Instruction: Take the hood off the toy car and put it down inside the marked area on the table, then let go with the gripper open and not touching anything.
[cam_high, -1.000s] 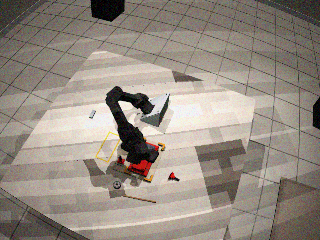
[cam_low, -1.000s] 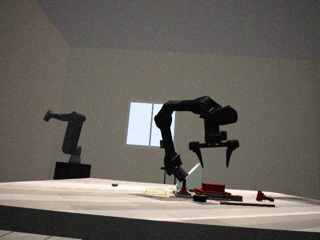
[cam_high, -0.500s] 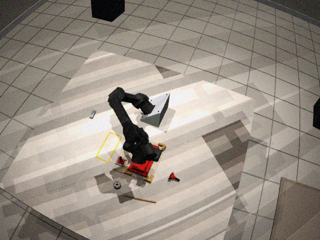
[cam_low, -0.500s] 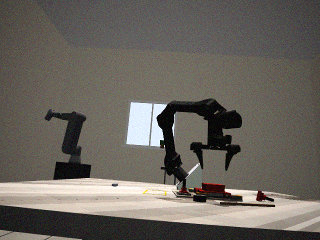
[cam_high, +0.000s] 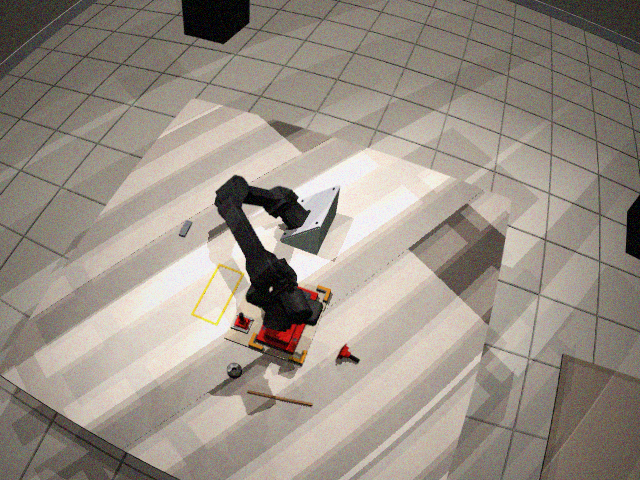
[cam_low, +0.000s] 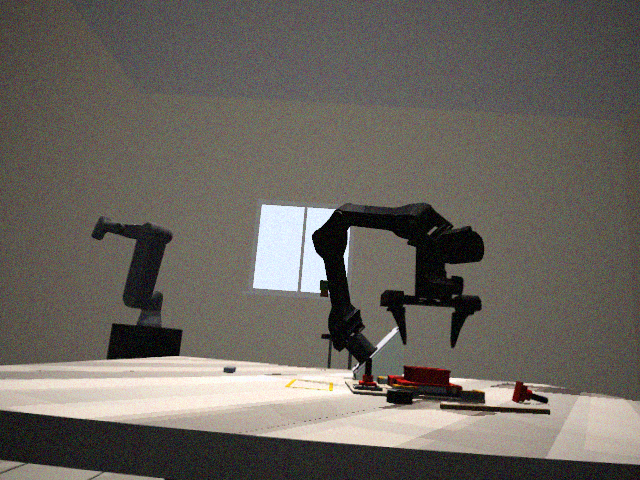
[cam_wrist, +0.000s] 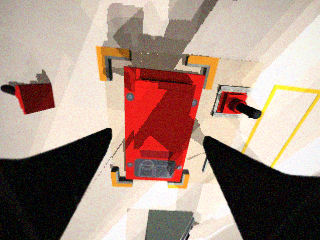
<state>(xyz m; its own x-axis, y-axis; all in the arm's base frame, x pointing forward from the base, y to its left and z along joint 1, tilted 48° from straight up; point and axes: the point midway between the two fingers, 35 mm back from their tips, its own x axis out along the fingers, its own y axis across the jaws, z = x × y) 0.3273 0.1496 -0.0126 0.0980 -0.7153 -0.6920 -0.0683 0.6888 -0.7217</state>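
The red toy car (cam_high: 310, 292) (cam_low: 395, 379) (cam_wrist: 128, 172) sits between orange corner brackets. Its hood (cam_high: 279, 335) (cam_low: 426, 375) (cam_wrist: 160, 115) appears to be the raised red part on top; its exact edges are hard to tell. My gripper (cam_low: 429, 344) (cam_wrist: 159, 136) is open and empty, above the car, with clear air under the fingertips. In the wrist view the fingers stand on either side of the car. In the top view the arm hides the fingers and part of the car. The marked area is a yellow outline (cam_high: 205, 289) (cam_low: 331, 385) (cam_wrist: 296, 89) beside the car's board.
A red piece with an upright black stick (cam_high: 241, 322) (cam_low: 367, 381) (cam_wrist: 232, 102) stands between car and outline. A red part with a black peg (cam_high: 343, 353) (cam_low: 518, 392) (cam_wrist: 37, 98) lies opposite. A wheel (cam_high: 234, 368), rod (cam_high: 279, 398) and grey block (cam_high: 186, 228) lie around. A sloped stand (cam_high: 328, 217) is behind.
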